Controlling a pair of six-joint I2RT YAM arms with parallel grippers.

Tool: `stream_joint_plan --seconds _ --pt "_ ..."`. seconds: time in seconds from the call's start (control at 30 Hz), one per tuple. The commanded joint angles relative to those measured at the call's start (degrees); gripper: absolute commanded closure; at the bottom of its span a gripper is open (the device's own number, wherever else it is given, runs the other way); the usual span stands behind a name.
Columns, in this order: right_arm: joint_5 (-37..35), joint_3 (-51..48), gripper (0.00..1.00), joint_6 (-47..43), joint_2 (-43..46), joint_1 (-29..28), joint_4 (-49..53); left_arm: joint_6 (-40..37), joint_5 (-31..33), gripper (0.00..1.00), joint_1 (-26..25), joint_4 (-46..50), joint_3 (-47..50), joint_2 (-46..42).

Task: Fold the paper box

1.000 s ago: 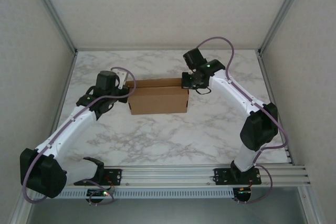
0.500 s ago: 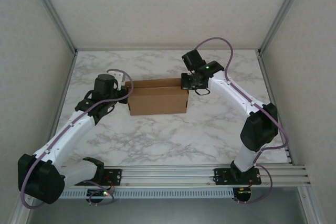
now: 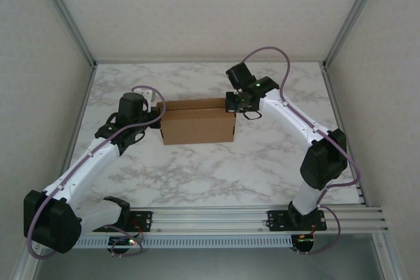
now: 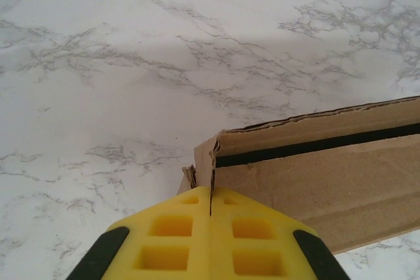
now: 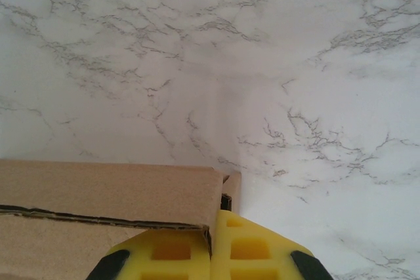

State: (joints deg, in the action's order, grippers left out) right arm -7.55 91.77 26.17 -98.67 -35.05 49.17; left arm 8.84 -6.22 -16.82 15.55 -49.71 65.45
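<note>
The paper box (image 3: 198, 122) is plain brown cardboard, standing as a low rectangular box in the middle of the marble table. My left gripper (image 3: 159, 111) is at its left end. In the left wrist view the yellow fingers (image 4: 170, 234) are shut on the thin edge of the box's end wall (image 4: 213, 155), beside the box's long side (image 4: 315, 175). My right gripper (image 3: 231, 103) is at the right end. In the right wrist view it (image 5: 211, 227) is shut on the corner edge of the paper box (image 5: 98, 188), with a small flap (image 5: 233, 185) sticking out beside it.
White walls and aluminium frame posts (image 3: 72, 37) enclose the table on three sides. A metal rail (image 3: 210, 218) with both arm bases runs along the near edge. Bare marble (image 3: 197, 168) lies in front of and behind the box.
My left arm's wrist has shifted slightly to the left and its cable has moved. The box and the right arm stay almost where they were.
</note>
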Motion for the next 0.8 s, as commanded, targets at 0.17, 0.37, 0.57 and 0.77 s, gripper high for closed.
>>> stream_joint_plan --seconds 0.17,0.37,0.57,0.77 --pt "-2.42 -0.77 1.0 -0.56 0.39 -0.84 3.75 2.65 -0.11 1.0 -0.21 -0.31 2.91 -0.59" --pt "-3.44 -3.35 1.0 -0.64 2.03 -1.16 1.56 4.44 -0.16 1.0 -0.18 -2.46 7.78 -4.06" --pt "-4.65 -7.19 1.0 -0.5 4.86 -1.59 -2.55 5.75 -0.81 1.0 -0.17 -3.75 10.76 -6.24" --pt "-4.89 -11.8 1.0 -1.58 7.44 -1.66 -7.32 3.4 1.01 1.0 -0.16 -3.07 11.39 -6.9"
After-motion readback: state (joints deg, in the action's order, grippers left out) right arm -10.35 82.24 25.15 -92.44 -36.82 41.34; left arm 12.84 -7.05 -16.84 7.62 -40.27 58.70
